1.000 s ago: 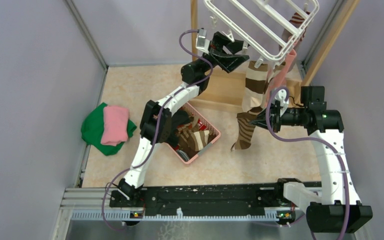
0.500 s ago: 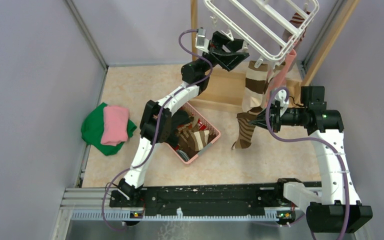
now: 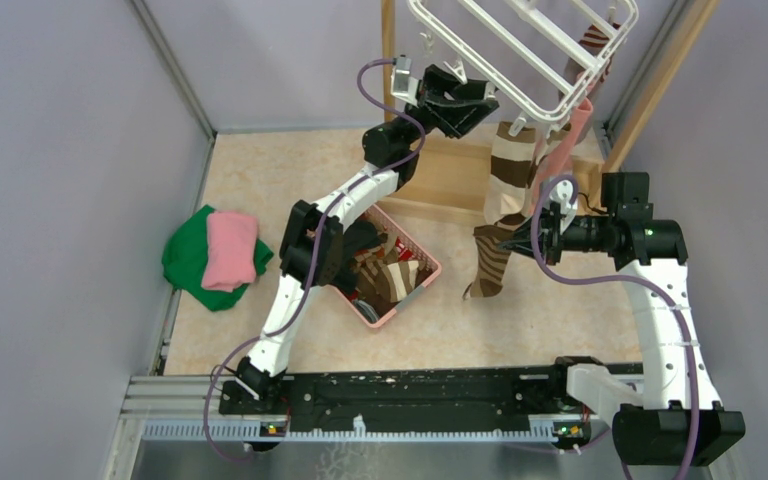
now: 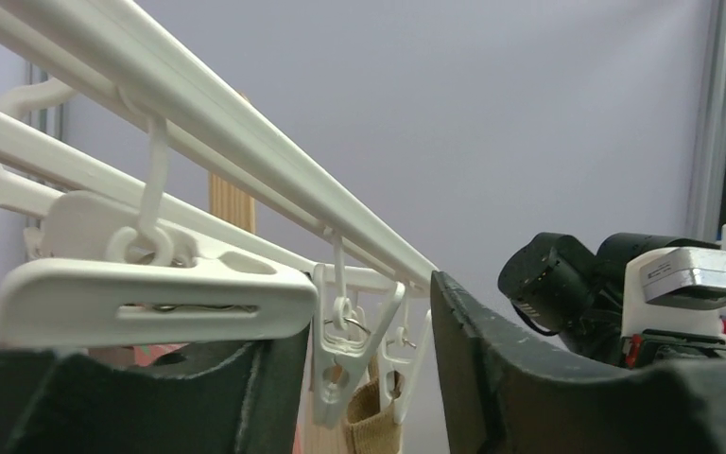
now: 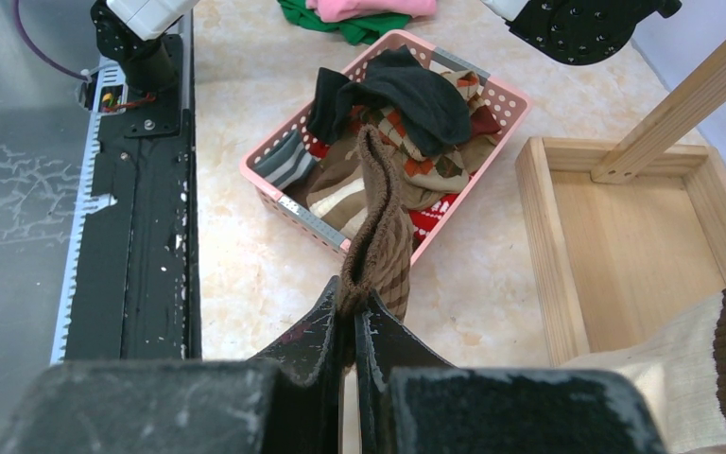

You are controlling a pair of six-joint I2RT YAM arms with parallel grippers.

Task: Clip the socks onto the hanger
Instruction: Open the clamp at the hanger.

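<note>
Brown-cream striped sock [image 3: 508, 180], soft, light, floppy: hangs under hanger [image 3: 520, 60], another sock clamped in right gripper [image 5: 354, 326]. Left gripper [image 4: 359, 317] jaws apart near clip [image 4: 334, 374]. Probably best gripped at cuff.

white hanger [image 4: 246, 151], brown-cream striped sock [image 3: 490, 262], pink basket [image 5: 269, 184]

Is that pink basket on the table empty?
No, the pink basket holds a heap of socks, with a black one on top and striped and diamond-patterned ones under it.
</note>
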